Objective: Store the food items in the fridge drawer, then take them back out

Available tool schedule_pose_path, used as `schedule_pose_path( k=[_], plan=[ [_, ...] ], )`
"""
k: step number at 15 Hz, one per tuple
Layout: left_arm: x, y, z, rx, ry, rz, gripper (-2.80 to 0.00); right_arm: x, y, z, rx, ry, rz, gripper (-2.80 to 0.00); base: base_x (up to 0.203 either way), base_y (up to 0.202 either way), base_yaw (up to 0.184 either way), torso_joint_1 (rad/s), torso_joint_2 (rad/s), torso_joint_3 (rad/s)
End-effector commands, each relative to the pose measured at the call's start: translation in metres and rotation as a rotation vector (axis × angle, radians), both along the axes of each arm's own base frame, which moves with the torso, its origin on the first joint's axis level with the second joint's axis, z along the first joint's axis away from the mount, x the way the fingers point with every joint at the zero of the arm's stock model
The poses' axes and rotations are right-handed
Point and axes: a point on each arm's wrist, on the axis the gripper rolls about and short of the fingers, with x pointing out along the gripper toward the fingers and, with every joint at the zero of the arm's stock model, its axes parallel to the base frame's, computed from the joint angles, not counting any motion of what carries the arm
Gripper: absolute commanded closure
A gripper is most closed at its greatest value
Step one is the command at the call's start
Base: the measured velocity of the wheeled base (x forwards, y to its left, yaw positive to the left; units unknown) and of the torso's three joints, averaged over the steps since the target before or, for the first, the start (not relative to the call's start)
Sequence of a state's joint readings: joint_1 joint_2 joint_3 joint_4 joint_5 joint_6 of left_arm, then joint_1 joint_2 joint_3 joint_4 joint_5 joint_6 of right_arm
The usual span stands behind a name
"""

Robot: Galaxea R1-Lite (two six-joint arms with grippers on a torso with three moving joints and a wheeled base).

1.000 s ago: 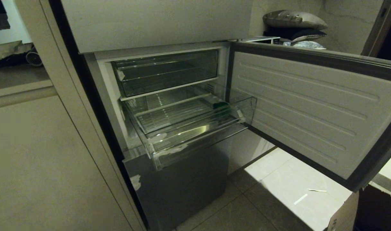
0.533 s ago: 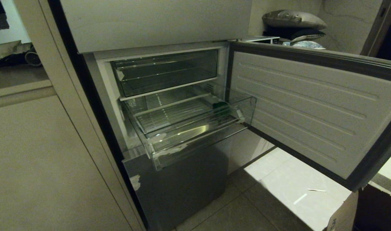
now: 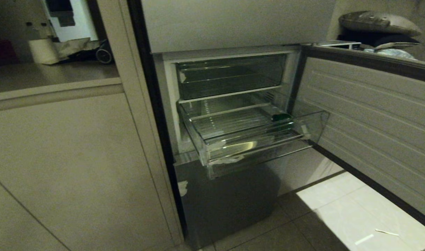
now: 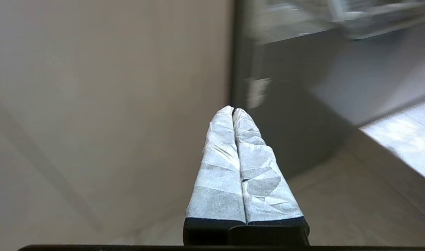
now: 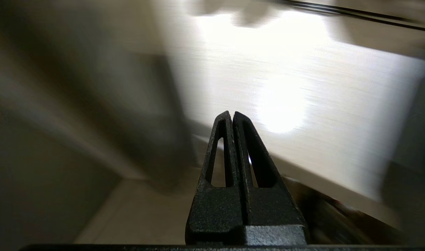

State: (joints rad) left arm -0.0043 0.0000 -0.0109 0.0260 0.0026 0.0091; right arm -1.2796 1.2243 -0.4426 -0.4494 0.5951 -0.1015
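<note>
Open fridge seen from above. The fridge drawer (image 3: 254, 146), clear plastic w/ ribbed floor, is pulled out below a shorter clear compartment (image 3: 229, 75). One food item (image 3: 281, 118), a small dark green glossy lump, lies inside the drawer at its front right corner, near the side wall. The fridge door (image 3: 372, 115) stands swung open on the right, over pale floor tiles (image 3: 355, 216). Neither arm shows in the head view. Left gripper (image 4: 233, 111): paper-wrapped fingers pressed together, holding nothing, low beside a beige cabinet panel (image 3: 69, 167). Right gripper (image 5: 232, 114): black fingers pressed together, holding nothing, background blurred.
</note>
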Motion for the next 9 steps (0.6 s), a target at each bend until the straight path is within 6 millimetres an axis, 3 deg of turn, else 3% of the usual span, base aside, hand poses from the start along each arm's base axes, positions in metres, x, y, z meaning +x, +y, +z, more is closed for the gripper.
schedule_pose_path(
  k=[1, 5, 9],
  plan=[
    [0.000, 0.000, 0.000, 0.000, 0.002, 0.000, 0.00, -0.001, 0.004, 0.003, -0.020, -0.010, 0.016, 0.00, 0.001, -0.008, 0.172, 0.004, 0.00, -0.001],
    [0.000, 0.000, 0.000, 0.000, 0.002, 0.000, 0.00, -0.006, 0.023, 0.011, -0.089, -0.028, 0.026, 0.00, 0.001, -0.008, 0.134, -0.008, 0.00, 0.002],
    [0.000, 0.000, 0.000, 0.000, 0.002, 0.000, 0.00, -0.014, 0.048, 0.015, -0.194, -0.019, 0.030, 0.00, -0.001, -0.003, -0.010, 0.001, 0.00, 0.000]
  ],
)
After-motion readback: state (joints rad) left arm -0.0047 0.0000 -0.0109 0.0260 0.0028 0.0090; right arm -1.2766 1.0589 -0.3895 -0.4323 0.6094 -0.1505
